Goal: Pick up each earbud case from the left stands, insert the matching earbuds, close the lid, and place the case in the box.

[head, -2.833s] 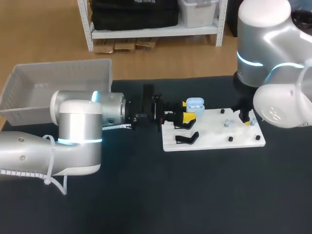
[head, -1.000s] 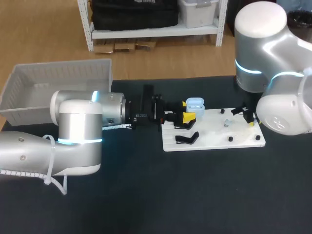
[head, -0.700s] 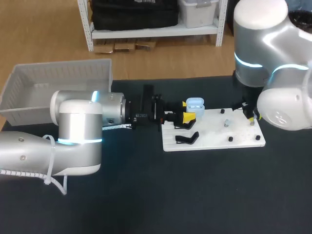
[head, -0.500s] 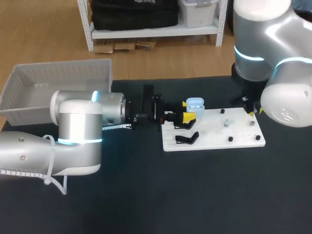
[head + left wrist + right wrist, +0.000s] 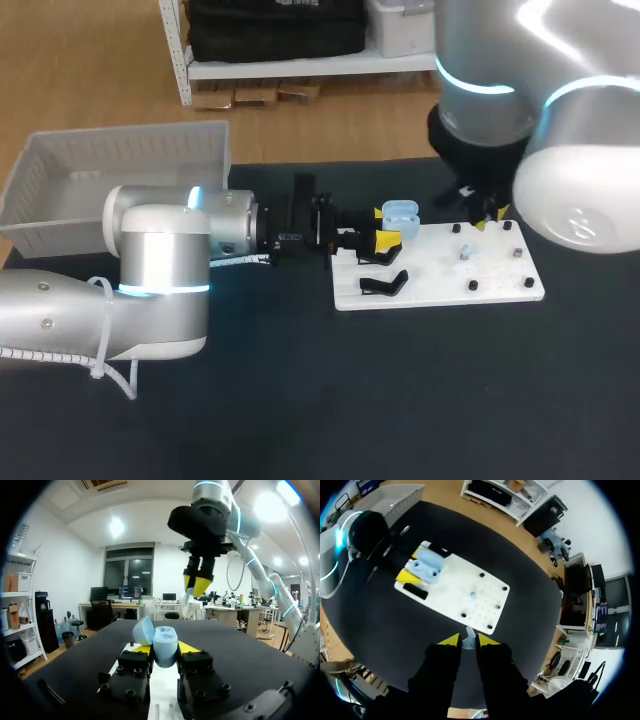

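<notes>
A light blue earbud case (image 5: 400,213) with its lid up sits at the left end of the white board (image 5: 440,270), and my left gripper (image 5: 385,238) is shut on it. In the left wrist view the case (image 5: 165,641) fills the gap between the yellow tips of the left gripper (image 5: 164,650). My right gripper (image 5: 487,213) hangs above the board's far edge, to the right of the case, shut on a small pale earbud (image 5: 468,632). In the right wrist view the right gripper (image 5: 465,640) looks down on the board (image 5: 485,605). A second earbud (image 5: 466,254) stands on the board.
An empty black stand (image 5: 383,285) lies on the board's near left corner. Small black pegs (image 5: 471,286) dot the board's right half. A white bin (image 5: 110,175) sits at the table's back left. The dark table mat (image 5: 400,390) spreads in front of the board.
My right arm has lifted off the board's right end and swung left toward the case, carrying the earbud. The left arm and the case have stayed put.
</notes>
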You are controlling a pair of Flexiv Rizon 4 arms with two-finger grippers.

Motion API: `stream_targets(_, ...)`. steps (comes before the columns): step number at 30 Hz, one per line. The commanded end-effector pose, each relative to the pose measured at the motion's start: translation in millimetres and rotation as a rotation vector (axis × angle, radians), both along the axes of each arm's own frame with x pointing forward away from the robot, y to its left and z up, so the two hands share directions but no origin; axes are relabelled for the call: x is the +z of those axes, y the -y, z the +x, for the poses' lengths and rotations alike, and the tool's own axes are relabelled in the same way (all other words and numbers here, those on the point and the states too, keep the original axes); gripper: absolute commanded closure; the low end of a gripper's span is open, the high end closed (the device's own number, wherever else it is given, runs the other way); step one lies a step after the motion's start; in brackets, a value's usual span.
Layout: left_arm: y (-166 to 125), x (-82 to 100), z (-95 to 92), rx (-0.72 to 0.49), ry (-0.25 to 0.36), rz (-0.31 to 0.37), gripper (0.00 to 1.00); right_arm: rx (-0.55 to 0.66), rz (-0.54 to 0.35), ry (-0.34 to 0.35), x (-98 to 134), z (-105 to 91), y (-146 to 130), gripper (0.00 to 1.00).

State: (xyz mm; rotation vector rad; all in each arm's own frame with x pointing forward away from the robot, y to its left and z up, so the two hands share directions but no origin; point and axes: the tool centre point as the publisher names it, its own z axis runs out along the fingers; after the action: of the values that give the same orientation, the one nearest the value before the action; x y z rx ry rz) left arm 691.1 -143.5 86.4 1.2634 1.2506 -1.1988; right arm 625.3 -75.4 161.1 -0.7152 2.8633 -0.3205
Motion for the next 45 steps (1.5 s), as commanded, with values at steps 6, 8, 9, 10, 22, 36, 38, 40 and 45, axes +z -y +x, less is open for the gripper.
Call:
stream_targets(6,0.4,-1.8,0.0,0.003,0.004,-0.006,1.0,-0.014,0.02,-0.052,5.6,-5.2,-21.9,1.0)
stream_targets(8,0.4,-1.8,0.0,0.003,0.004,-0.006,1.0,-0.014,0.02,-0.052,5.6,-5.2,-21.9,1.0)
stream_targets(9,0.4,-1.8,0.0,0.003,0.004,-0.006,1.0,-0.014,0.02,-0.052,5.6,-5.2,-21.9,1.0)
stream_targets(10,0.4,-1.8,0.0,0.003,0.004,-0.006,1.0,-0.014,0.02,-0.052,5.6,-5.2,-21.9,1.0)
stream_targets(22,0.4,-1.8,0.0,0.003,0.004,-0.006,1.0,-0.217,0.034,-0.111,3.5,-3.3,-55.0,1.0)
stream_targets(36,0.4,-1.8,0.0,0.003,0.004,-0.006,1.0,-0.395,0.054,-0.101,0.1,19.6,-71.3,1.0)
stream_targets(38,0.4,-1.8,0.0,0.003,0.004,-0.006,1.0,-0.395,0.054,-0.101,0.1,19.6,-71.3,1.0)
stream_targets(40,0.4,-1.8,0.0,0.003,0.004,-0.006,1.0,-0.395,0.054,-0.101,0.1,19.6,-71.3,1.0)
stream_targets(45,0.4,-1.8,0.0,0.003,0.004,-0.006,1.0,-0.395,0.054,-0.101,0.1,19.6,-71.3,1.0)
